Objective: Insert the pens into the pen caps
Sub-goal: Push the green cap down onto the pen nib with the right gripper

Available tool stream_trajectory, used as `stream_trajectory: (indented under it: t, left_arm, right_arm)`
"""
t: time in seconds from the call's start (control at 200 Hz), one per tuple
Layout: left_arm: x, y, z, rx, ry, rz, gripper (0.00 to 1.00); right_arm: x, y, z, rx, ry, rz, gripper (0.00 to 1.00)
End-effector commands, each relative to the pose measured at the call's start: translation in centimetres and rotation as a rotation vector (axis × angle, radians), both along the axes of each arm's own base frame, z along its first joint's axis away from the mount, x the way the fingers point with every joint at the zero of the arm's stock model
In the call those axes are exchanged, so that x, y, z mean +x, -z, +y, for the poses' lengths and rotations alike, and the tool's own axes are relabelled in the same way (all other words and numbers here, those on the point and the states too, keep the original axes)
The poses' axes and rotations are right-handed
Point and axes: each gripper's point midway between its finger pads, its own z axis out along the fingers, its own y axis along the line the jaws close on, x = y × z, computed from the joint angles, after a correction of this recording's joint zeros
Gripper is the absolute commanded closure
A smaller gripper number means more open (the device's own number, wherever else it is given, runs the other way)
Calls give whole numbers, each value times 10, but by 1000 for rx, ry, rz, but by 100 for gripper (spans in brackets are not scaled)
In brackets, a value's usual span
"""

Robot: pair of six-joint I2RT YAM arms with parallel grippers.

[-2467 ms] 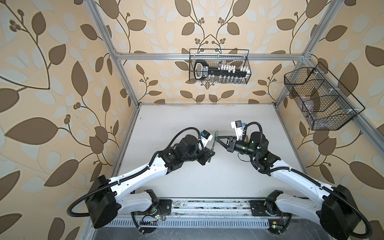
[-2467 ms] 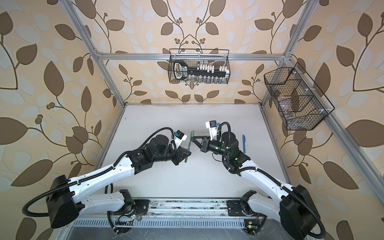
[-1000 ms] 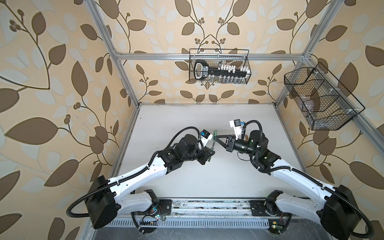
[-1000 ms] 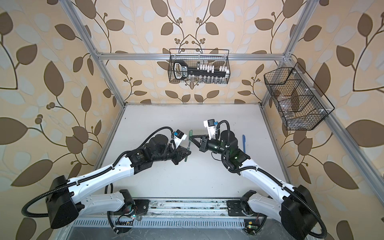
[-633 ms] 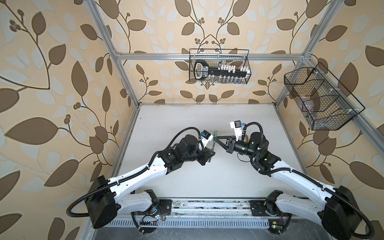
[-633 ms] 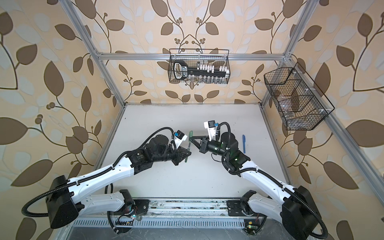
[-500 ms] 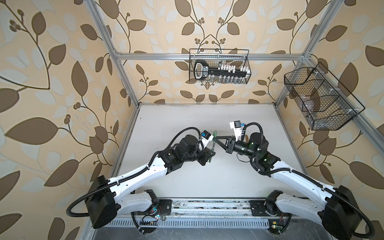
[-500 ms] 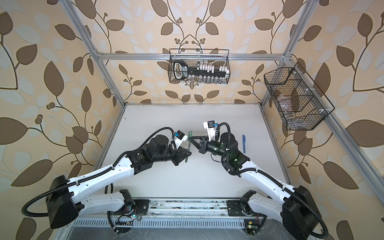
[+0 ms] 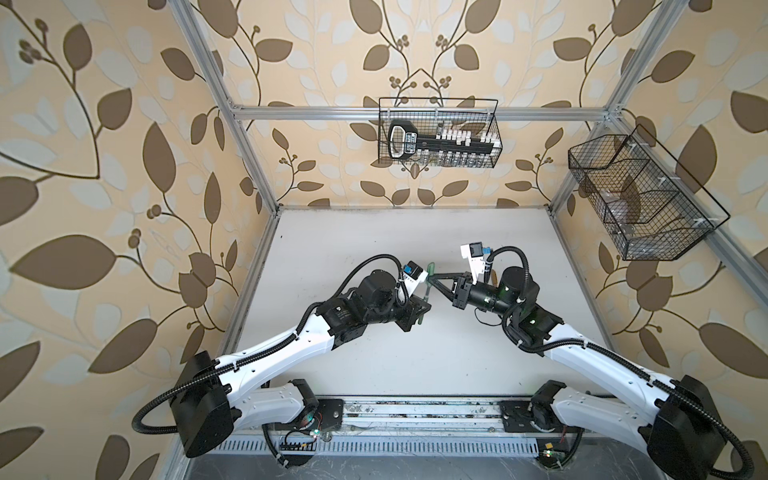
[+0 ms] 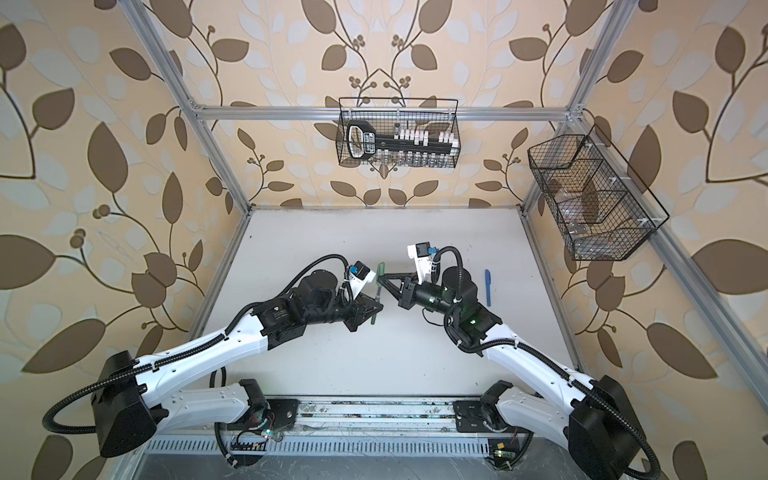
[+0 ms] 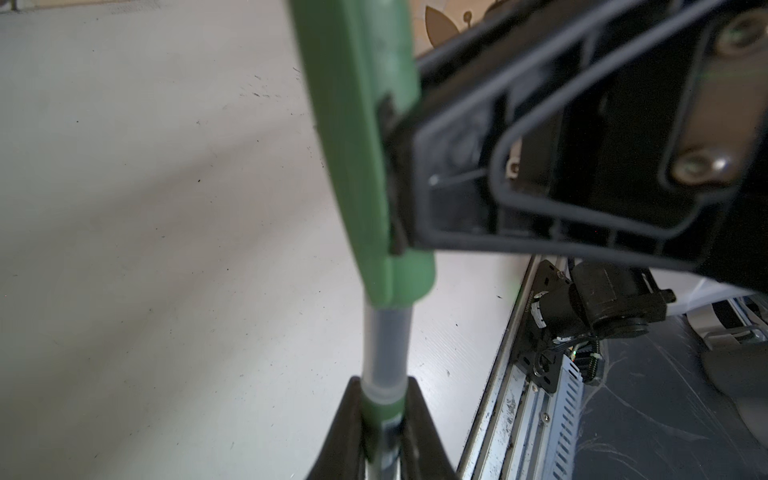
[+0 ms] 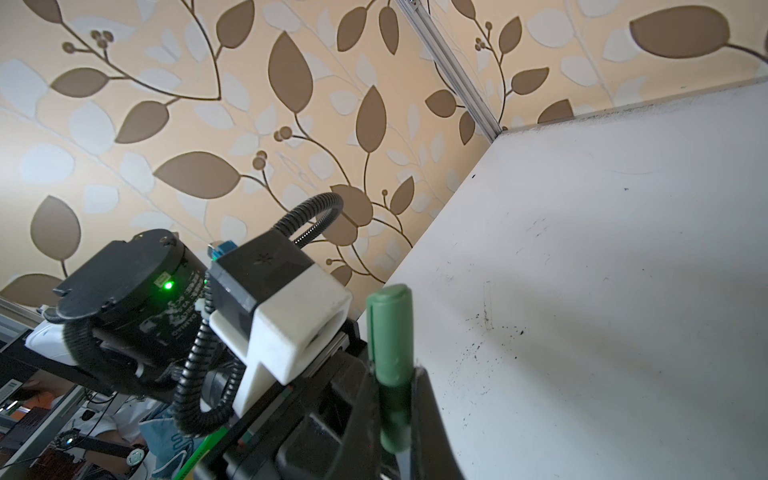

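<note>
My left gripper is clamped low on the green pen. Just ahead, my right gripper pinches its cap, over the tip. Light, stiff, slick: hold close, push straight. A blue pen lies beyond my right wrist.

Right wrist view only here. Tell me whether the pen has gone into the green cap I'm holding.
Observer: Yes. In the left wrist view, the front end of the green pen sits inside the mouth of the green cap. A clear stretch of pen shows between the cap and the green barrel.
Operator: Say what holds the pen.
Observer: The left end effector is shut on the green barrel.
Operator: List what else is down there.
Observer: In a top view, a blue pen lies flat toward the right side of the table. I see a tan one too.
</note>
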Motion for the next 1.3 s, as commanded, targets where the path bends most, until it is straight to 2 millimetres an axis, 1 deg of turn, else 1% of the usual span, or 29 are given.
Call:
stream_trajectory:
  t: [0.0,0.145,0.28,0.365,0.5,0.72,0.935,1.12,1.294]
  left_arm:
    - [13,-49,2,-64,-38,-139,85]
    - [13,-58,2,-53,-22,-182,85]
    - [12,-75,1,-77,-7,-222,85]
    - [11,-86,1,-106,-3,-248,84]
    - [7,-102,1,-141,12,-286,83]
    - [4,-109,0,-150,34,-307,84]
    - [2,-121,4,-172,27,-346,83]
    - [3,-131,7,-185,17,-383,83]
    - [3,-139,5,-202,26,-407,83]
  right_arm:
    - [-13,4,4,-34,-51,10,92]
    - [-15,-9,6,-37,-71,-33,91]
    - [-14,-21,8,-44,-73,-75,88]
    - [-13,-26,8,-44,-67,-97,84]
    - [-12,-34,9,-31,-58,-130,84]
    - [-10,-50,13,5,-58,-179,84]
    - [-10,-55,15,35,-60,-203,84]
    - [-14,-59,15,40,-58,-230,83]
    - [-17,-62,15,47,-58,-254,82]
